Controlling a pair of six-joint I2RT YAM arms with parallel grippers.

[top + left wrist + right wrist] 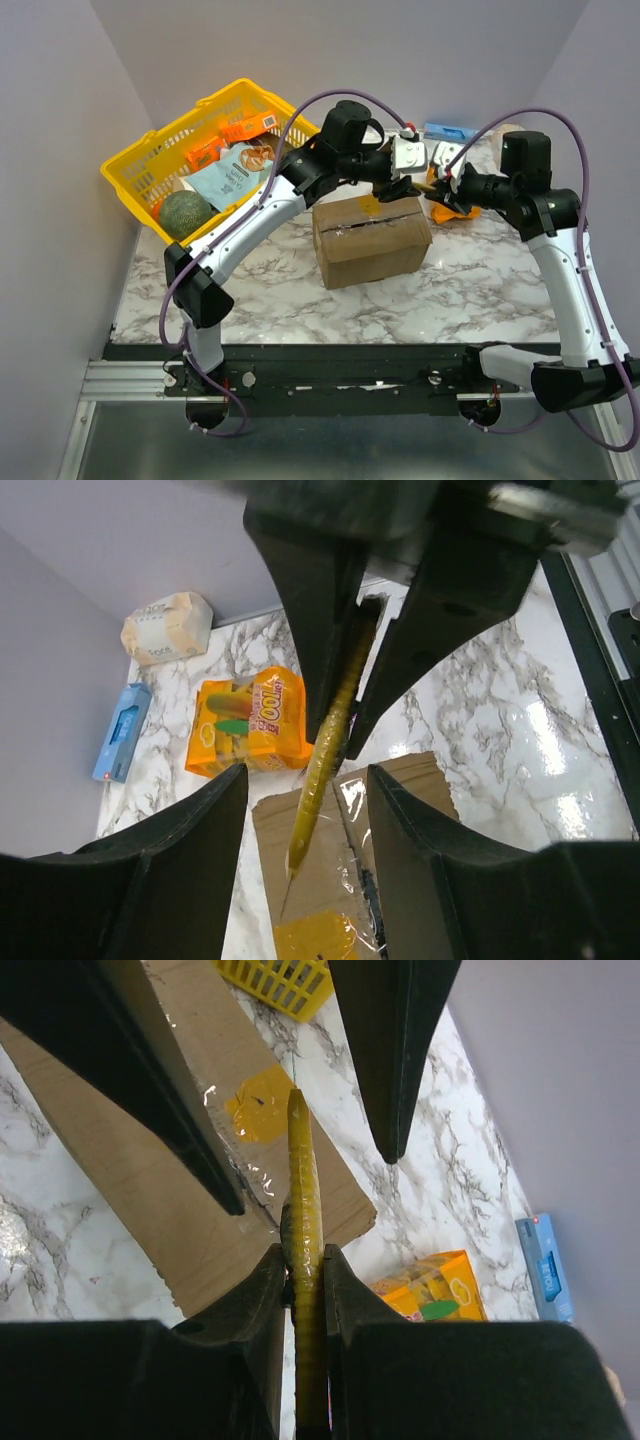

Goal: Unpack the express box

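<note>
- The express box (370,240) sits closed at the middle of the marble table (480,290), with its clear tape seam and yellow sticker (258,1103) facing up.
- The right gripper (303,1260) is clamped on a thin yellow stick (303,1190). The stick's rear end shows between the fingers.
- The left gripper (305,775) is spread, its jaws either side of the stick's tip without gripping it.
- The tip hangs over the box top, clear of it.
- From above, the arms hide the stick almost completely.
- The yellow basket (130,165) stands at the far left, and the left arm covers part of its contents.
</note>
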